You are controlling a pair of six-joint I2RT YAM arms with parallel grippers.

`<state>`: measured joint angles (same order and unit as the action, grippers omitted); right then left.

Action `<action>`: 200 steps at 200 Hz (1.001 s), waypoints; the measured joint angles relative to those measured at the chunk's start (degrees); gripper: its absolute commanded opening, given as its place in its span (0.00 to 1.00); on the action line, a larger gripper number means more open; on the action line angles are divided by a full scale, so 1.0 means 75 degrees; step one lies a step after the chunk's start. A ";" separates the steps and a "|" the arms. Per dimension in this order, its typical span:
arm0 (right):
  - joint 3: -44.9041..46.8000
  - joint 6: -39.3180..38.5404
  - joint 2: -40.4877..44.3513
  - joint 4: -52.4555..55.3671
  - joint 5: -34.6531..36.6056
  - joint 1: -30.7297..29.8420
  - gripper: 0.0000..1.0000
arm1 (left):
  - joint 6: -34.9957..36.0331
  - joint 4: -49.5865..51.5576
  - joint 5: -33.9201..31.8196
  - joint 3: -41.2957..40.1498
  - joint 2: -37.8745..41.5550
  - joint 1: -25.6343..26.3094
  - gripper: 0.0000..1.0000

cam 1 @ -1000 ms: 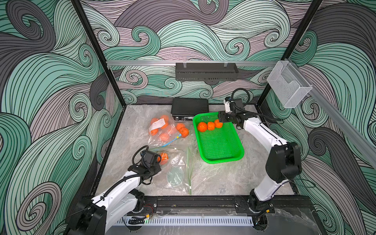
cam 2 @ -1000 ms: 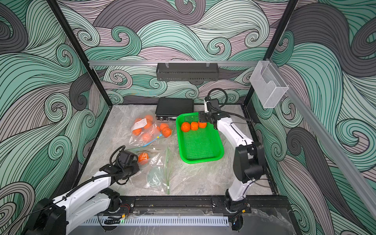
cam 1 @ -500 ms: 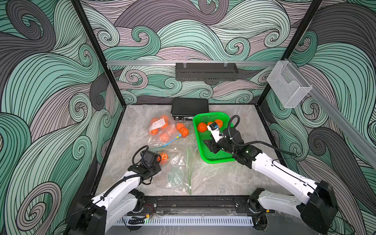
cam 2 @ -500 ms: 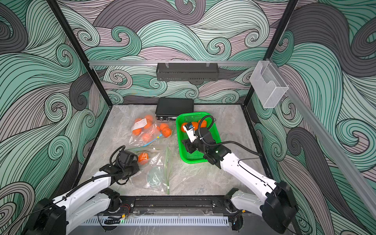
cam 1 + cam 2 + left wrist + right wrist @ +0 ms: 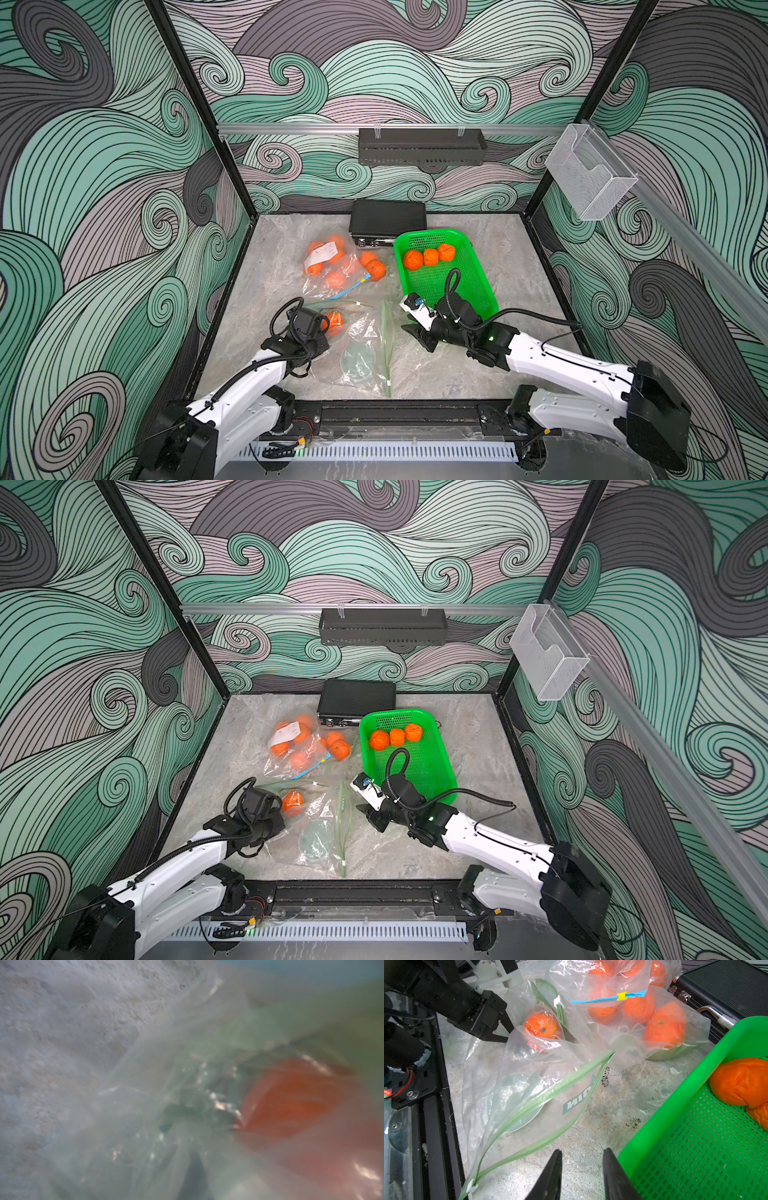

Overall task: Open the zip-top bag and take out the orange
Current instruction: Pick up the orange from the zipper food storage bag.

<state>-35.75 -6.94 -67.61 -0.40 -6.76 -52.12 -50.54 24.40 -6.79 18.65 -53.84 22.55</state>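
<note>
Right gripper (image 5: 581, 1169), lower centre, hangs parted and empty; our left gripper (image 5: 509, 1035) seemingly pinches the zip-top bag (image 5: 529, 1084), whose film may slip, trapping the orange (image 5: 543, 1025).

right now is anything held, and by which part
The left gripper pinches the zip-top bag by its film beside the orange; the right gripper is open, holding nothing.

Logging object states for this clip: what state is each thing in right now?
zip-top bag, lying flat, green zip open
orange, under bag plastic, not yet taken out
left hand, shut on the zip-top bag's plastic
right hand, open, empty
green basket, holding three oranges
blue-zip bag, zip looks shut, several oranges inside
black case, closed
</note>
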 measured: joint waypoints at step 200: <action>-0.0880 -0.1341 -0.2463 -0.0723 -0.1352 -0.0475 0.19 | 0.0000 0.0003 0.0003 0.0000 0.0009 0.0000 0.00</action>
<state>-42.35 -16.99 -86.08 -5.82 -16.91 -55.68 -50.54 24.43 -6.76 18.65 -53.78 22.55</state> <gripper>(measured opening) 0.186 0.047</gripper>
